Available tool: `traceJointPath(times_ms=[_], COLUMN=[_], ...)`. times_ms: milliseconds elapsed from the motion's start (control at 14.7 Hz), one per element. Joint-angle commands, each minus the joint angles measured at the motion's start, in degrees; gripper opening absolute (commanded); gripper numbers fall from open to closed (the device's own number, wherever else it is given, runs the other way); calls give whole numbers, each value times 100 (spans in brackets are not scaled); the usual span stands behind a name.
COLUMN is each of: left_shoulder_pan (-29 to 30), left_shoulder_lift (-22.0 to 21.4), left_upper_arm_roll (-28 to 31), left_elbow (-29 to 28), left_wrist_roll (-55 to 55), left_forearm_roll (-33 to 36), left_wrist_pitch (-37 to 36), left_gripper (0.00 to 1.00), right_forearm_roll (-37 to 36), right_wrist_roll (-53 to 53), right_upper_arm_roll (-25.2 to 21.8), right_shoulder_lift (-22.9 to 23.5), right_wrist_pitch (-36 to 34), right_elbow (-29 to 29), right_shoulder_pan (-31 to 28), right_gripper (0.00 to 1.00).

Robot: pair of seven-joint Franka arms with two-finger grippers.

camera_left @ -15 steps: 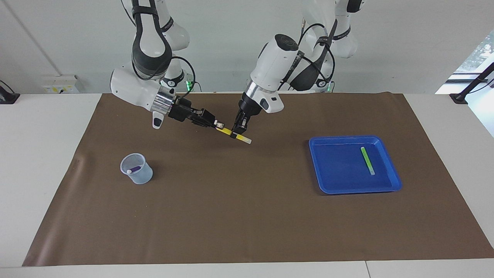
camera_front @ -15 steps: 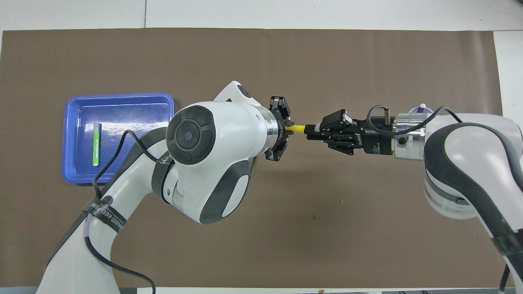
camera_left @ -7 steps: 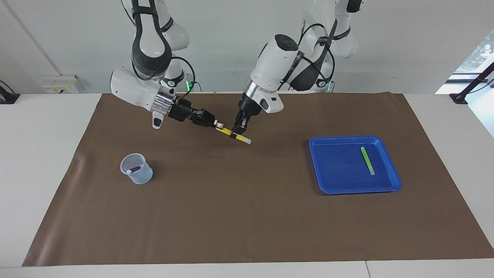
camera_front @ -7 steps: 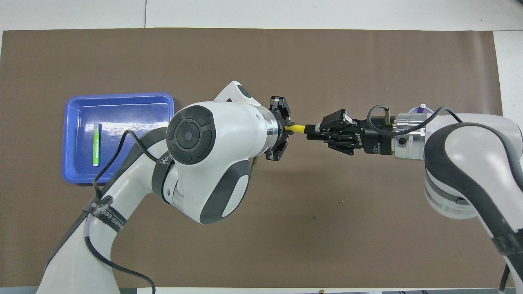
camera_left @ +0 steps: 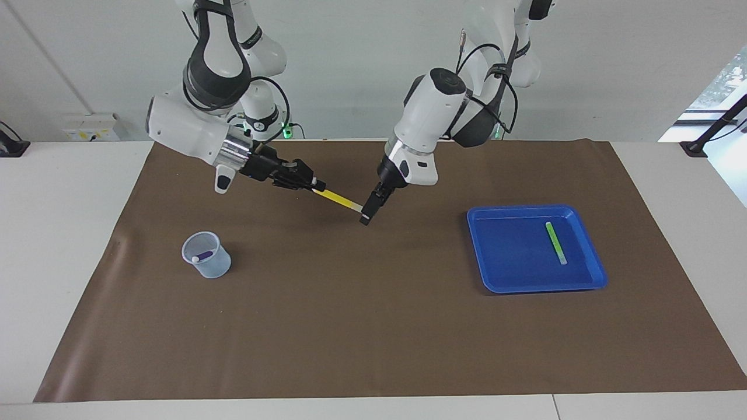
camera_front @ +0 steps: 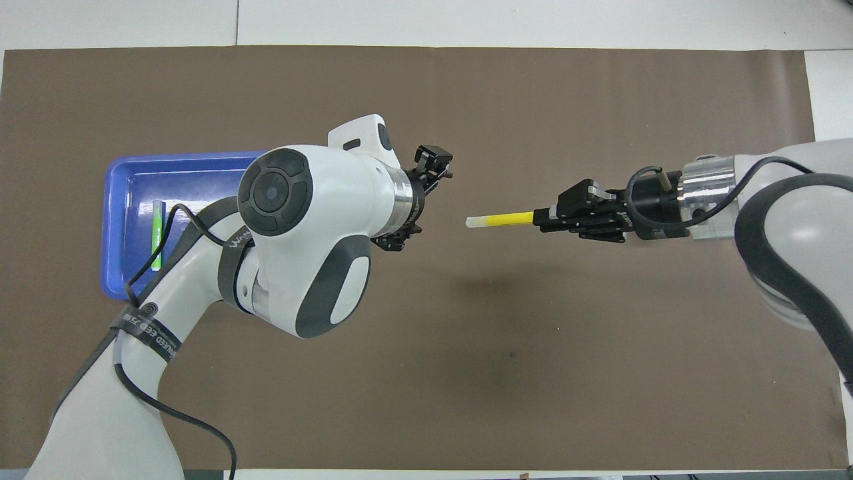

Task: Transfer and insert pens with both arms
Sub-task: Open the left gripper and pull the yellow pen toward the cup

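Handover looks done: yellow pen [camera_front: 500,219] sits in the right gripper [camera_front: 541,218], jaws clamped on its end, up in the air over the brown mat [camera_left: 373,326] between cup [camera_left: 205,255] and blue tray [camera_left: 496,280]. Left gripper [camera_front: 426,193] hangs near the pen's pale tip, jaws open, holding nothing. Purple pen [camera_left: 203,255] is already in the cup. Green pen [camera_left: 555,242] lies in the tray, untouched. Left to do, I'd judge: drop yellow into the cup, then transfer green.

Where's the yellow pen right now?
The yellow pen is up in the air over the brown mat, held at one end by the right gripper, its pale cap pointing toward the open left gripper.
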Motion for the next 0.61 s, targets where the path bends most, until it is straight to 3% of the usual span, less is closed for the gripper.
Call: traceJointPath(times_ms=[0,272,543], left_shoulder_pan=[494,1461,2401], left_shoulder_lift=[-193,-430,-492], left_upper_arm_roll=[1,2,1], left_elbow=[-254,-842,-1255], left_wrist_roll=[1398,3656,5836], left_forearm_roll=[-17,122,597], left_wrist_pitch=[-462,-533,-454], left_gripper=[100,100,100], right_forearm_roll=[-1282,-3303,-4887], right_wrist_roll=[-381,-2258,-4229], right_upper_arm_roll=[36,36,36], right_shoulder_lift=[576,1051,1070], right_wrist_pitch=[-987,-1755,-1204], right_elbow=[1372,2553,2467], right_shoulder_pan=[-312,-506,-506], right_gripper=[0,0,0])
